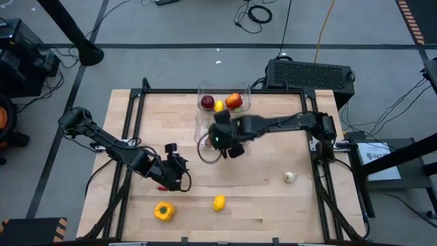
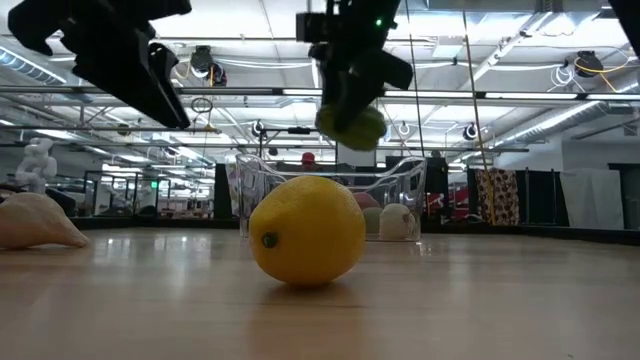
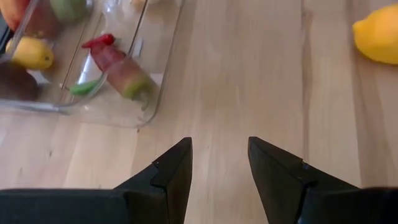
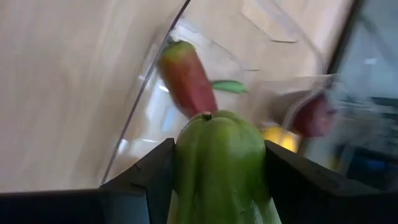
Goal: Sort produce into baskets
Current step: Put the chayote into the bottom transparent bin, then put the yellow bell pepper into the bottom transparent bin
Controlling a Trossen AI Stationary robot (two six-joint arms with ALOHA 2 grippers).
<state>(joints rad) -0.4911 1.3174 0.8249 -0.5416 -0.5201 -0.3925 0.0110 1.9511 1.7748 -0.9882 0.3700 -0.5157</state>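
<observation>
Green pepper (image 4: 219, 165) is clamped between the right gripper's (image 1: 229, 142) fingers, stem end pointing forward, long axis along the fingers. It is held above the table at the near bin's (image 1: 202, 121) edge; the low view shows it hanging clear over the bins. The drop point is judged to lie just ahead of the gripper, inside that bin, where a red-green chilli (image 4: 186, 78) is already lying. The bin wall is seen directly ahead in the right wrist view and has to be cleared. The far bin (image 1: 247, 92) holds an apple (image 1: 207, 102), a lemon (image 1: 218, 106) and a second apple (image 1: 234, 101).

Left gripper (image 1: 179, 171) is parked low over the table's left-front, fingers part open, nothing between them. A yellow pepper (image 1: 163, 211), a loose lemon (image 1: 218, 202) and garlic (image 1: 290, 177) are left on the table; the first two are nearer the left arm, garlic nearer the right.
</observation>
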